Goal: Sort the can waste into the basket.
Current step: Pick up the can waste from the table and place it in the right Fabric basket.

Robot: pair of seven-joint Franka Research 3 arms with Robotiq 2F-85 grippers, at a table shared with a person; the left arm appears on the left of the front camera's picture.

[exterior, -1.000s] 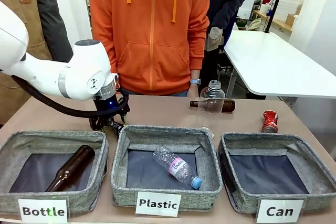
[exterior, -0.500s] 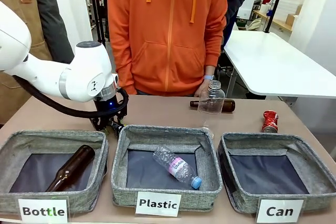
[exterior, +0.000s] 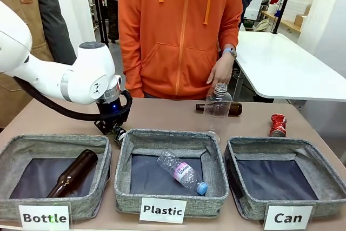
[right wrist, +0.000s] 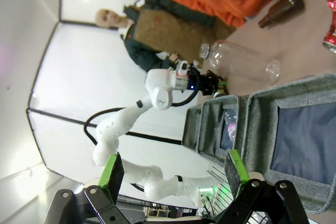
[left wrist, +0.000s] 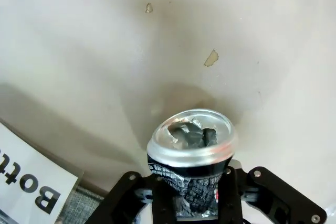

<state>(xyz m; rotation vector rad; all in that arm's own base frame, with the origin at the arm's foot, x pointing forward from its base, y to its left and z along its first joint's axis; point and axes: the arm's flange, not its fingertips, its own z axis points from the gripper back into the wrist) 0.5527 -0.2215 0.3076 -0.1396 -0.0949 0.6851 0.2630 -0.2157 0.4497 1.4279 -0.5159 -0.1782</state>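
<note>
Left wrist view: the left gripper [left wrist: 190,205] squeezes a crumpled black can [left wrist: 191,150]. The right gripper [right wrist: 173,174] stands wide apart. The red can [exterior: 278,125] lies at twelve o'clock from the felt basket [exterior: 268,145].

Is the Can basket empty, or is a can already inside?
Empty. The basket shows a bare dark bottom; the red can sits on the table behind it, and the left gripper holds the black can.

Tan table [exterior: 162,113], three bins [exterior: 170,134], bottles [exterior: 218,104] (red can [exterior: 278,125])
</note>
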